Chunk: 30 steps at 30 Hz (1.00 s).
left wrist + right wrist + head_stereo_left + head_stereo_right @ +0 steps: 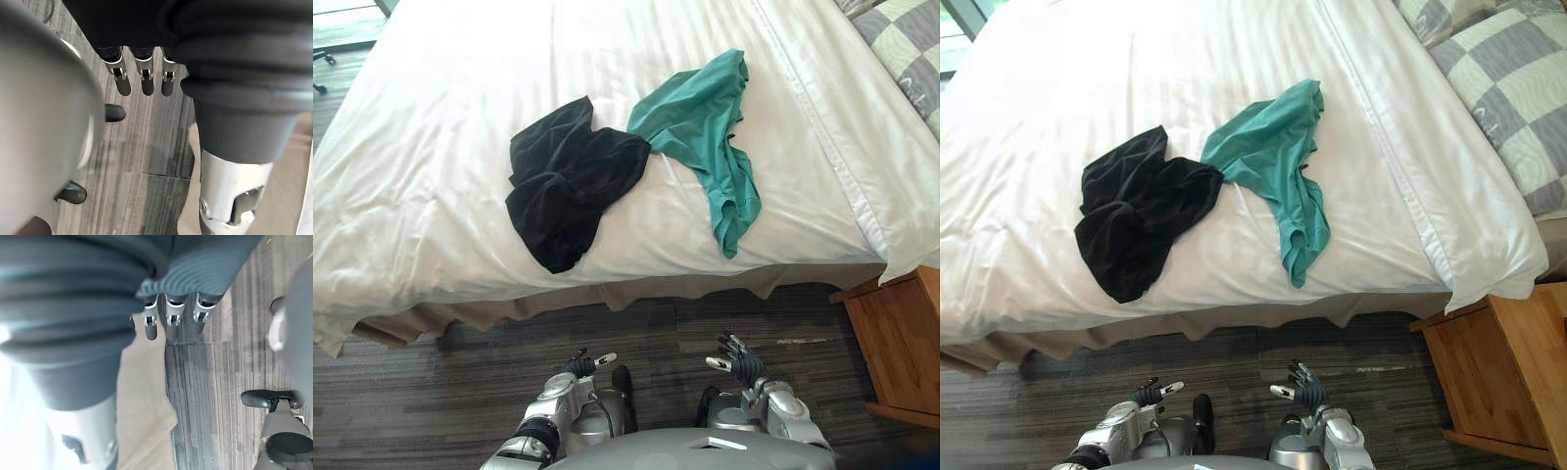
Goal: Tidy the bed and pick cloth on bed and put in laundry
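A crumpled black cloth point(570, 181) lies on the white bed point(431, 127) near its front edge. Beside it, touching its upper right corner, a teal green cloth point(705, 137) stretches toward the bed's edge. Both hands hang low over the grey carpet in front of the bed, well short of the cloths. My left hand point(585, 366) is open with relaxed fingers point(142, 81) and holds nothing. My right hand point(736, 357) is open too, its fingers point(171, 320) straight over the floor.
A wooden nightstand point(901, 338) stands at the right of the bed's front corner. Checked grey pillows point(1508, 88) lie at the far right of the bed. The beige bed skirt point(607, 294) hangs along the front edge above the carpet.
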Tool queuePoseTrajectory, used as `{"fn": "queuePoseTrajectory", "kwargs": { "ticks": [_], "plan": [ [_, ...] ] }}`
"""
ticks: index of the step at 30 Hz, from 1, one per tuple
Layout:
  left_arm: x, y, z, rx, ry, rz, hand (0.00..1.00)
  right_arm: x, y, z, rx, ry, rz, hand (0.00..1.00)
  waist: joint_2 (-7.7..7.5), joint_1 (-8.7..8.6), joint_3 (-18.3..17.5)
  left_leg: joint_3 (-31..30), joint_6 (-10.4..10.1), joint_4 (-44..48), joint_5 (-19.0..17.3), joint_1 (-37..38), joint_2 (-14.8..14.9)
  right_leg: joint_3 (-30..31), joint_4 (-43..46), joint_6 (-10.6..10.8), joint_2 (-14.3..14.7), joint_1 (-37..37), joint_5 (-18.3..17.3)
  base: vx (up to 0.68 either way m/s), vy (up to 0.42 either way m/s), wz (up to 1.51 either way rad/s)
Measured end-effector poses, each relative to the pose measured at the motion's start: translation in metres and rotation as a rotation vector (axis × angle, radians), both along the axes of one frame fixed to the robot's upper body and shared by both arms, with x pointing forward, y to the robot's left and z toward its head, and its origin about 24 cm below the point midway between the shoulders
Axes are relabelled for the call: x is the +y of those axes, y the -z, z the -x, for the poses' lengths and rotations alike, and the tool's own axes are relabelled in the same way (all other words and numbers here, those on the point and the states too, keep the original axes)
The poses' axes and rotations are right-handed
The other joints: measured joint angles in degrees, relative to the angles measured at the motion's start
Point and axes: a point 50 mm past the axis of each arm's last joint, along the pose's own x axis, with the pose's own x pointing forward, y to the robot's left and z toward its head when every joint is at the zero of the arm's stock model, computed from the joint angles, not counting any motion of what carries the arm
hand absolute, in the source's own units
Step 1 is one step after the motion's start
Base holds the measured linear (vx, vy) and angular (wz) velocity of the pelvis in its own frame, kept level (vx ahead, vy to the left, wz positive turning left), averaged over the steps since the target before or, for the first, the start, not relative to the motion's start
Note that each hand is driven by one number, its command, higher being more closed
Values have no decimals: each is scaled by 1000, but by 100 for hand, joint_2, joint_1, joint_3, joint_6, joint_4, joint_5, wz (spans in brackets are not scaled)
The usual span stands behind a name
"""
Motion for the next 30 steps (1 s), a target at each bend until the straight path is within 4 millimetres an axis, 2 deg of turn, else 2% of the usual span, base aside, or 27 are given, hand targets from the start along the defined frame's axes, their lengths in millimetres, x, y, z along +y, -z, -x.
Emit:
{"fn": "queuePoseTrajectory", "kwargs": {
  "ticks": [2,4,5,6,7,8,11,13,14,15,16,17,18,19,20,21,22,23,24,25,26,27,29,30],
  "plan": [
    [-3,-2,0,-42,5,16,0,-12,3,5,41,53,43,0,115,45,66,307,-30,653,-19,-206,82,1,317,-6,-195,0,-186,-154,78,12],
    [-3,-1,1,-45,4,15,0,-21,5,11,65,97,72,0,197,49,83,429,-39,813,-35,-237,83,17,559,0,-343,-62,-262,-155,106,-3],
    [-1,0,6,-32,10,4,0,-28,6,16,78,153,82,0,209,46,76,492,-4,991,-290,-290,127,64,786,-6,-482,-245,-301,-123,134,-22],
    [0,2,9,-23,8,-2,0,-31,6,16,79,177,85,0,253,28,81,562,54,1177,-455,-294,236,141,910,12,-509,-317,-315,-84,172,-39],
    [5,5,19,9,-15,-6,0,-38,6,20,80,227,89,0,278,-79,74,577,29,1511,-724,-283,484,270,1113,81,-637,-430,-327,-43,216,-39],
    [8,8,27,38,-37,-11,0,-49,4,24,73,267,111,0,267,-164,68,523,-29,1621,-815,-220,740,420,1208,154,-803,-538,-298,-36,251,-35],
    [19,8,33,46,-64,-35,0,-71,3,40,96,299,178,0,256,-231,62,-34,-114,1481,-735,-181,1279,698,1354,370,-1189,-811,-225,-38,361,-11],
    [24,7,35,21,-114,-25,0,-82,6,57,135,297,216,0,252,-234,56,-757,-94,1127,-407,-179,1597,939,1510,790,-1618,-1025,-101,-23,545,10],
    [23,7,35,16,-119,-21,0,-85,6,59,145,292,220,0,278,-238,41,-877,-89,1052,-285,-182,1640,997,1541,808,-1706,-1085,-80,-9,619,13],
    [22,7,35,2,-135,-4,0,-87,6,58,140,283,222,0,297,-231,28,-983,-716,1081,-687,-174,1538,1131,1476,795,-1907,-1113,41,18,879,21],
    [23,6,34,-8,-133,-4,0,-81,9,59,149,268,206,0,247,-222,-15,-941,-1254,1448,-1233,-345,1388,1222,1026,839,-2041,-911,448,17,768,19],
    [28,5,33,-21,-128,-16,0,-75,13,62,173,274,201,0,103,-194,-34,-944,-1184,1794,-1363,-532,1266,1286,723,802,-2092,-824,782,-19,961,16],
    [35,2,29,-40,-118,-25,0,-73,17,71,206,279,195,0,18,-77,-103,-921,-1042,2184,-1657,-800,1226,1101,189,672,-2097,-737,1711,-41,708,-31],
    [40,3,33,-20,-131,-30,0,-67,19,72,222,243,184,0,-12,147,-101,-638,-867,2192,-1729,-751,1287,688,-163,384,-2095,-738,2394,-45,788,-46],
    [42,3,36,-15,-145,-27,0,-64,20,71,216,227,179,0,-49,192,-123,-522,-803,2110,-1702,-688,1297,442,90,268,-2049,-810,2305,22,469,-84],
    [44,2,36,-18,-138,-29,0,-57,21,73,216,178,177,0,-134,249,-173,-265,-662,1741,-1555,-402,1266,-55,537,70,-1866,-847,1858,6,344,-77],
    [42,4,42,-5,-114,-20,0,-51,19,69,191,114,167,0,-131,176,-187,-87,-569,1189,-1294,-119,1197,-252,774,176,-1486,-799,1362,11,323,-67],
    [40,4,41,-2,-91,-9,0,-48,17,66,173,82,156,0,-110,105,-203,-48,-529,885,-1134,-16,1160,-252,851,256,-1237,-793,1092,4,266,-28],
    [33,4,36,3,-30,7,0,-41,13,60,130,22,128,0,-64,-18,-224,-44,-449,263,-793,147,1023,-150,920,321,-704,-803,529,19,215,5],
    [27,4,31,2,11,25,0,-36,11,57,106,-14,107,0,-56,-97,-231,-45,-394,-89,-560,203,908,1,889,307,-326,-792,157,16,180,18],
    [21,3,25,3,45,40,0,-31,10,56,93,-42,87,0,-84,-139,-256,-52,-350,-364,-375,233,764,139,750,141,1,-773,-214,-13,134,47],
    [10,2,15,1,71,62,0,-29,9,53,82,-49,81,0,6,-241,-248,-158,-279,-558,-184,212,632,391,493,-76,160,-668,-201,-20,92,52],
    [-7,3,14,13,89,95,0,-34,11,58,109,2,79,0,108,-237,-270,-209,-248,-796,-13,360,495,271,314,-82,108,-457,-69,-2,106,45],
    [-9,5,17,31,75,86,0,-34,13,59,127,29,73,0,106,-225,-288,-218,-251,-912,57,482,468,211,250,-62,95,-312,-55,18,48,36]
  ]
}}
